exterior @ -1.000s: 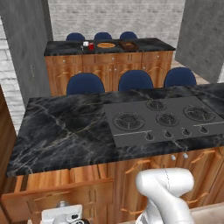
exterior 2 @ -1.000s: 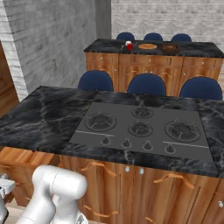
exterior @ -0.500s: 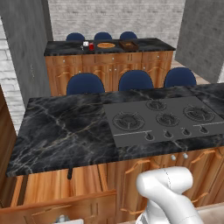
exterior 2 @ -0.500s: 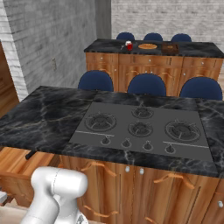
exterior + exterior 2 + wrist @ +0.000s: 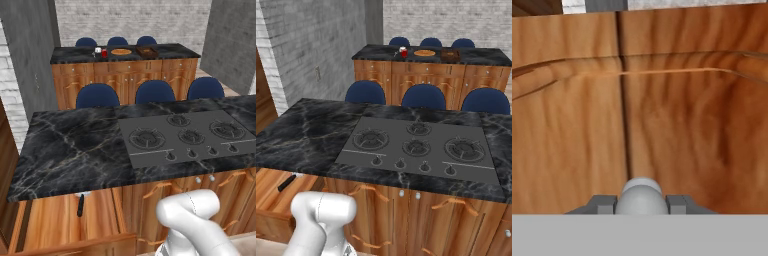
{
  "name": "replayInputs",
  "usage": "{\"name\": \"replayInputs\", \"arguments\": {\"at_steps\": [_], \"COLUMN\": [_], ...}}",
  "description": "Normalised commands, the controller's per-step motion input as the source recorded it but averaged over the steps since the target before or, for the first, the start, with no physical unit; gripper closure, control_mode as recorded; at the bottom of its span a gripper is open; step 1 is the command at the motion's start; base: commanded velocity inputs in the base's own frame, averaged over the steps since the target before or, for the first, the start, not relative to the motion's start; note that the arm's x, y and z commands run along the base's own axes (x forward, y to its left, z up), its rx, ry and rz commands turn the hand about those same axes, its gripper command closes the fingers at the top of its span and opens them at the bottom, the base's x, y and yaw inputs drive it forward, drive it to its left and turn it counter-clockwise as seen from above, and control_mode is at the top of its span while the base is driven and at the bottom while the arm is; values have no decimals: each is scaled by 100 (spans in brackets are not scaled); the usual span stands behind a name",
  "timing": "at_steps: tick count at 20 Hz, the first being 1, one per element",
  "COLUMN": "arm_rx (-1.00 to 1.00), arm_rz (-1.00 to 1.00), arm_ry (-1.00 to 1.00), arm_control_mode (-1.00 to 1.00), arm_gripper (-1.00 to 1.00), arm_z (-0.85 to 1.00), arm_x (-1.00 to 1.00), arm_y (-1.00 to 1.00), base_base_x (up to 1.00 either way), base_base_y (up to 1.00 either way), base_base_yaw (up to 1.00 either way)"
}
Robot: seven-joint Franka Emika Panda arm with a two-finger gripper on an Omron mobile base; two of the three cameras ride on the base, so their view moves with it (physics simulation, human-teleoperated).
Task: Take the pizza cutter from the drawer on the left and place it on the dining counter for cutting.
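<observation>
Below the island's left end, the drawer (image 5: 60, 225) now stands further out; my gripper (image 5: 641, 204) is clamped on its knob (image 5: 641, 195), apparently exposing the pizza cutter (image 5: 80, 205).

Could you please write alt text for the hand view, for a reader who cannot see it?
The hand is shut on the round silver knob of the reddish-brown wooden drawer, its two dark fingertips flanking the knob against the wood front.
</observation>
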Motion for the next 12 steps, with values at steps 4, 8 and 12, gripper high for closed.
{"name": "replayInputs", "arguments": {"at_steps": [4,8,12], "arm_rx": [0,0,0], "arm_rz": [0,0,0], "arm_ry": [2,1,3], "arm_control_mode": [-100,-100,-100], "arm_gripper": [100,100,100], "arm_z": [-22,-34,-32], "arm_x": [-65,-60,-52], "arm_y": [3,7,8], "base_base_x": [0,0,0], "base_base_y": [0,0,0], "base_base_yaw": [0,0,0]}}
